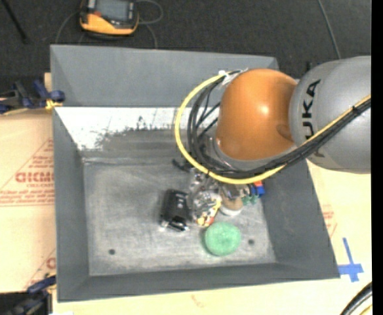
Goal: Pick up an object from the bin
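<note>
Pincer [203, 199] is seen just right of black block [174, 210], whose long axis is pointed up-down in view; pincer opening cannot be told.

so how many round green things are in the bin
1: a round green lump on the bin floor, low in the view, just right of the black block. Others could be hidden under the arm's orange cover.

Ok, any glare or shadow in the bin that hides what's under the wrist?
Camera view: the bin's back wall catches a bright, patchy glare. The orange cover carries a soft highlight. The arm's shadow darkens the small heap beneath it, so those pieces are hard to tell apart. The green lump and the black block lie in even light.
</note>
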Controlling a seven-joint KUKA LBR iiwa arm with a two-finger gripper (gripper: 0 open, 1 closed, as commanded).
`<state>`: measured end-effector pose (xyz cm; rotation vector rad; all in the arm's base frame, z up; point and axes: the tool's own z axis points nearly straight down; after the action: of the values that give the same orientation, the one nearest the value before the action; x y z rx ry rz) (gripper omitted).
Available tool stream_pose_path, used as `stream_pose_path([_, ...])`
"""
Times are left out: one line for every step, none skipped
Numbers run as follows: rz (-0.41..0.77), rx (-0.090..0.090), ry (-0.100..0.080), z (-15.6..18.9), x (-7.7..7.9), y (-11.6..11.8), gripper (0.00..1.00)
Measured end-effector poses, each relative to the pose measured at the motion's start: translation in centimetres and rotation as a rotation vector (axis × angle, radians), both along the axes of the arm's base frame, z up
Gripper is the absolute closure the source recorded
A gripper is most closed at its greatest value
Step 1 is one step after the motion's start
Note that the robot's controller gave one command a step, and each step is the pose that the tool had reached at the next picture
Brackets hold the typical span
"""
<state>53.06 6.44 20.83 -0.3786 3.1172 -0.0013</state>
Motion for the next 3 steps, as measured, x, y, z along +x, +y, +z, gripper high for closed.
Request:
stream_pose_path([-0.27,0.001,0.002,-10.6,2.7,-3.3,0.0])
stream_pose_path([-0.267,0.001,-0.001,-10.3,2.7,-3.2,0.0])
stream_pose_path([0.048,-0.005,-0.012,-12.8,3.6,-2.0,1.0])
